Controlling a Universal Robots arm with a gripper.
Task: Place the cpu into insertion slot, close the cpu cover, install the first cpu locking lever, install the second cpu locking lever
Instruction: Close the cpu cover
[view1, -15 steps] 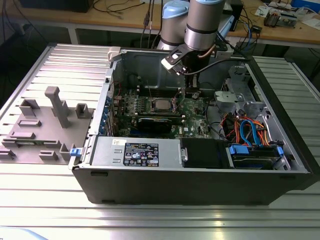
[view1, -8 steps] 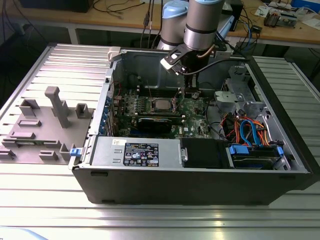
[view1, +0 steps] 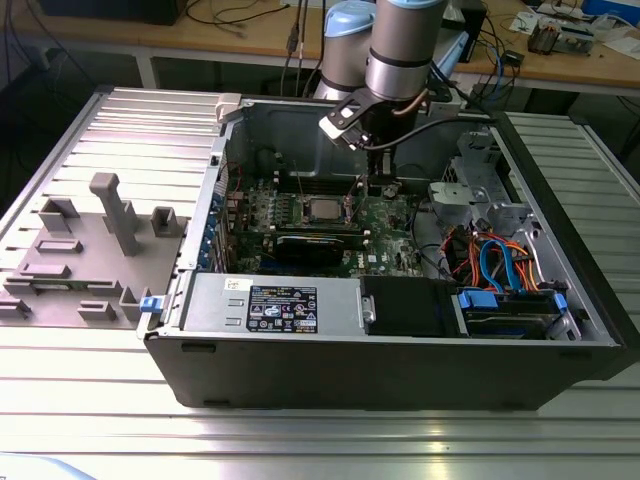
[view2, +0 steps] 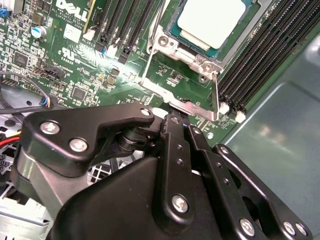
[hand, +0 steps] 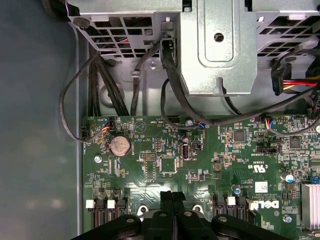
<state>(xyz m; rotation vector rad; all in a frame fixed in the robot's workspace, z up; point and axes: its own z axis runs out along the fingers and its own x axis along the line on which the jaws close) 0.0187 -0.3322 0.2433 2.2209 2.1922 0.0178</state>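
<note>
Open computer case (view1: 200, 340) on a slatted metal table (view1: 300, 445), exterior view. My gripper (view1: 375, 180) hangs at upper centre, just above the green board (view1: 390, 225) and just to the exterior view's right of the cpu (view1: 322, 209). The cpu lies flat in the insertion slot (view1: 300, 212), near the frame's centre. In both wrist views my gripper (view2: 175, 120) (hand: 172, 196) has its black fingers pressed together, tips close over the board; I cannot tell whether anything is pinched between them. In the second wrist view the cpu (view2: 215, 20) shows its pale metal top inside the slot's silver rim (view2: 167, 42). Writing: a black-and-white printed label (view1: 283, 308) on the silver box at lower centre, and white lettering (hand: 260, 205) printed on the board.
</note>
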